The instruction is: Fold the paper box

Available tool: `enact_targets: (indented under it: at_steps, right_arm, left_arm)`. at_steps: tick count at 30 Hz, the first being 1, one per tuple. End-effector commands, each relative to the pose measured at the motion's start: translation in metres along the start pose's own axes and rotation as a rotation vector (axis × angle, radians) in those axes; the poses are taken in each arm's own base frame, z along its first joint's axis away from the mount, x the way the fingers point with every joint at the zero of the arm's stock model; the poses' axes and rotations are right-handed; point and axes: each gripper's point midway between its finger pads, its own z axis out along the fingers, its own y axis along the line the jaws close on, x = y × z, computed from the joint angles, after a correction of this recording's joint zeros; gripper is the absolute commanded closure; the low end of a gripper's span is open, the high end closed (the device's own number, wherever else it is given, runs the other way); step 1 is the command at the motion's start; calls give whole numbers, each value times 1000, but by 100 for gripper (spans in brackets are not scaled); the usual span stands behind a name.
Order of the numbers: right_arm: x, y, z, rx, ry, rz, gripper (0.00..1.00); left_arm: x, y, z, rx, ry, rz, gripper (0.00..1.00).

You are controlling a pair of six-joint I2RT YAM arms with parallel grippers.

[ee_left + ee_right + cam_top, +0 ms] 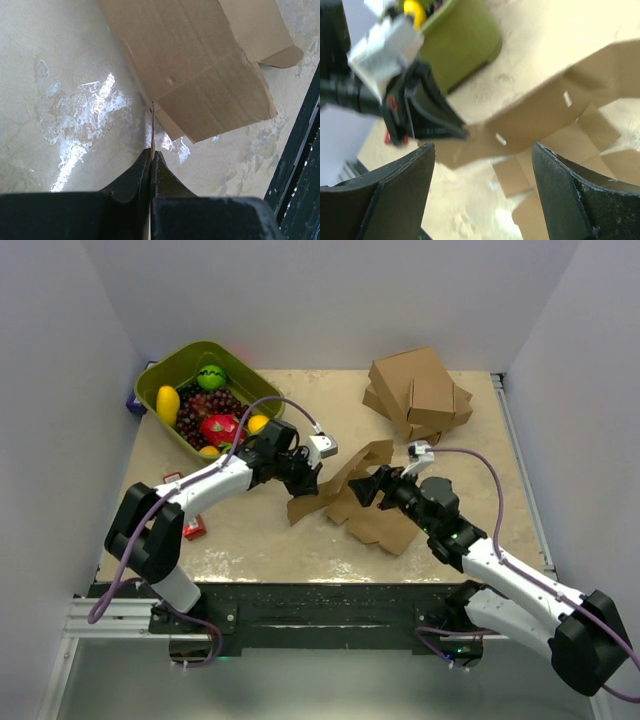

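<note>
Green bin [165,362] of fruit [220,428] back left; stacked brown cartons [418,390] back right; small red item [195,529] left

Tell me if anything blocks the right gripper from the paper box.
Nothing visible does. The right gripper is open, with the paper box directly ahead of its fingers. The left gripper, shut on the box's edge, sits off to one side in the right wrist view, not across the path.
</note>
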Motion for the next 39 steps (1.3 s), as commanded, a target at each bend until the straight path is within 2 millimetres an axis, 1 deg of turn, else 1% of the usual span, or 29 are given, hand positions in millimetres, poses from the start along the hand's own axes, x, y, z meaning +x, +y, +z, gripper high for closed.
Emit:
enact_targets:
  at_steps: [1, 2, 3, 4, 7, 8, 9, 10, 12, 13, 14, 15, 17, 19, 20, 22, 23, 26, 30, 31, 32, 34, 35, 39]
  right_arm:
    - [24, -7, 1, 59, 62, -159, 19]
    - [32, 0, 2, 52, 78, -184, 19]
    - [42, -5, 6, 76, 109, -221, 19]
    - [42, -3, 9, 81, 110, -240, 19]
    - [67, -6, 18, 112, 185, -327, 20]
    - [76, -3, 19, 102, 207, -364, 20]
    - [79, 1, 22, 97, 218, -384, 20]
    - [93, -5, 25, 112, 258, -410, 20]
    - [99, -1, 29, 126, 261, -450, 19]
    - [106, -5, 32, 138, 279, -463, 19]
    - [110, -7, 34, 147, 283, -473, 19]
    - [109, -6, 37, 146, 275, -475, 19]
    - [118, -10, 41, 153, 298, -492, 19]
    - [120, -11, 47, 159, 299, -498, 19]
    - [126, -16, 49, 177, 312, -505, 19]
    - [129, -19, 53, 190, 306, -506, 19]
    - [134, -24, 55, 205, 315, -505, 19]
    - [135, -23, 63, 212, 290, -477, 21]
    - [141, -34, 71, 275, 285, -465, 23]
    - [141, -36, 72, 291, 282, -462, 25]
    - [139, -40, 72, 322, 264, -446, 30]
    - [141, -45, 72, 355, 261, -418, 36]
    - [140, -45, 72, 363, 251, -399, 39]
    - [137, -40, 70, 341, 229, -364, 45]
  left_arm:
    - [-15, 1, -5, 23, -36, -27, 100]
    - [-16, 1, -5, 21, -36, -29, 100]
    - [-15, 1, -5, 22, -37, -33, 100]
    - [-15, 1, -5, 23, -35, -37, 100]
    - [-9, 4, -2, 18, -15, -48, 100]
    - [-8, 6, -2, 13, -10, -52, 100]
    - [-6, 7, -2, 12, -1, -61, 100]
    - [-6, 8, -2, 13, 1, -62, 100]
    - [-6, 11, -3, 9, 1, -74, 100]
    - [-6, 12, -4, 6, -1, -74, 100]
    - [-6, 13, -5, 2, -2, -76, 100]
    - [-7, 13, -7, 1, -7, -73, 100]
    - [-7, 13, -7, 1, -7, -73, 100]
    - [-7, 12, -6, 5, -6, -77, 100]
    - [-6, 12, -6, 8, -4, -79, 100]
    - [-7, 11, -6, 13, -5, -81, 100]
    - [-7, 11, -7, 15, -4, -84, 100]
    - [-8, 9, -8, 20, -9, -85, 100]
    - [-8, 12, -8, 4, -7, -87, 100]
    - [-8, 12, -8, 3, -6, -87, 100]
    - [-8, 11, -8, 6, -7, -86, 100]
    - [-7, 12, -8, 1, -5, -88, 100]
    - [-6, 16, -8, -18, 1, -90, 100]
    - [-2, 19, -6, -29, 19, -100, 100]
